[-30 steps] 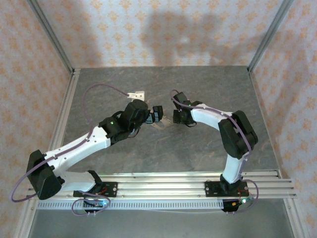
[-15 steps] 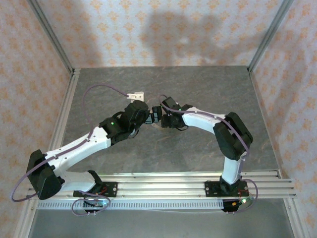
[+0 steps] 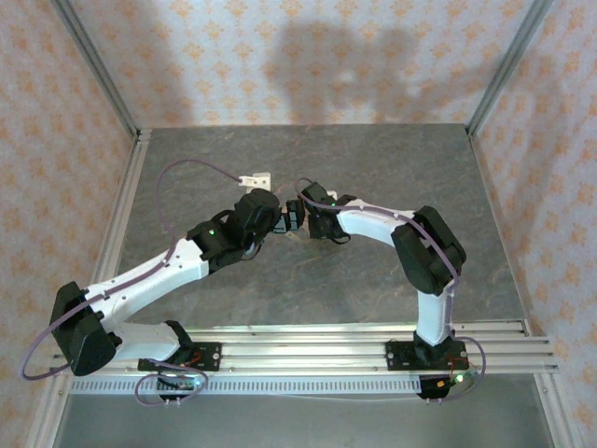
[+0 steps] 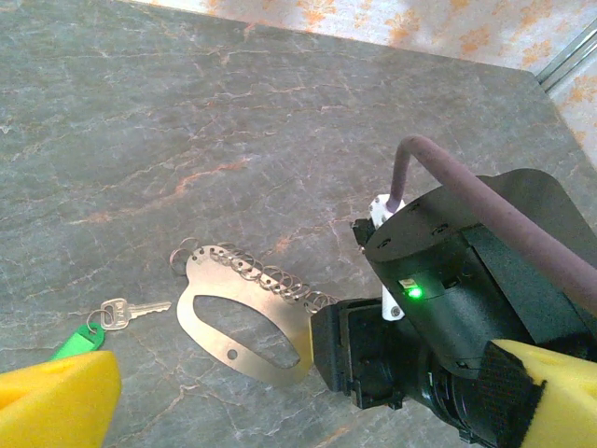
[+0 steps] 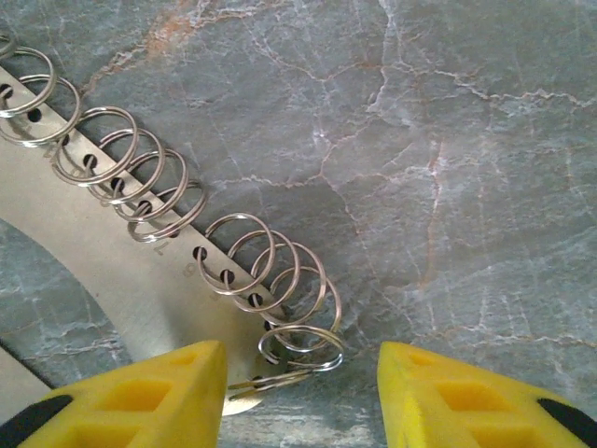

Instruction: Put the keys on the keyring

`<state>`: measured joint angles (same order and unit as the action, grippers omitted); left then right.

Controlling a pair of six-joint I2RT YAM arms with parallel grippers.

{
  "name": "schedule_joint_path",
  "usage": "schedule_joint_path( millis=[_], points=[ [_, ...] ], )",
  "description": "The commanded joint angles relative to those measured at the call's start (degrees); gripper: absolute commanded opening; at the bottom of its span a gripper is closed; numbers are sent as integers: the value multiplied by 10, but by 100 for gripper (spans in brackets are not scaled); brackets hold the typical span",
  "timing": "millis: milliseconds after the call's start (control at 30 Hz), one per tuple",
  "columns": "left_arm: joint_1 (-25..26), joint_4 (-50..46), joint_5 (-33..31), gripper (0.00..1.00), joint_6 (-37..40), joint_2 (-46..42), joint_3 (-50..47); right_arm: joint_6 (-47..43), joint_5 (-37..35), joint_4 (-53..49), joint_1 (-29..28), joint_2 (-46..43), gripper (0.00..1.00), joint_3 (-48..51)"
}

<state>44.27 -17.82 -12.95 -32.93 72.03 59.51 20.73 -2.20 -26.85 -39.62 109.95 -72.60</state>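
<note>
Keyring (image 4: 224,280) on grey, perhaps stone, tabletop (image 4: 280,112)

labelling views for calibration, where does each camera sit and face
Top external: fixed above and behind the bases, looking down on the grey marbled table; white left arm and right arm meet mid-table.
Left wrist: above the table, looking obliquely down at the flat silvery metal keyring plate, small green-headed key and right arm's black wrist; own yellow fingers at bottom corners.
Right wrist: close above, facing down on the plate's wire rings; own yellow fingers below.
Shared: both wrist views show the ringed plate.
</note>
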Motion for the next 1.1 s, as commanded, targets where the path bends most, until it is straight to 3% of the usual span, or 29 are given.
schedule_joint_path(
  millis=[0, 367, 633, 900, 1067],
  points=[
    [4, -12, -25, 100, 7, -8, -7, -4, -37, -20, 0, -13, 44, 1],
    [4, -12, -26, 100, 5, -13, -10, -4, -37, -23, 23, -48, 43, 38],
    [4, -12, -26, 100, 5, -11, -11, 14, 13, -1, 23, -97, 43, 67],
    [5, -9, -25, 100, 3, -7, -10, 80, 93, 38, 23, -99, 41, 86],
    [4, -8, -25, 100, 3, -5, -11, 128, 95, 50, 22, -92, 35, 92]
  ],
)
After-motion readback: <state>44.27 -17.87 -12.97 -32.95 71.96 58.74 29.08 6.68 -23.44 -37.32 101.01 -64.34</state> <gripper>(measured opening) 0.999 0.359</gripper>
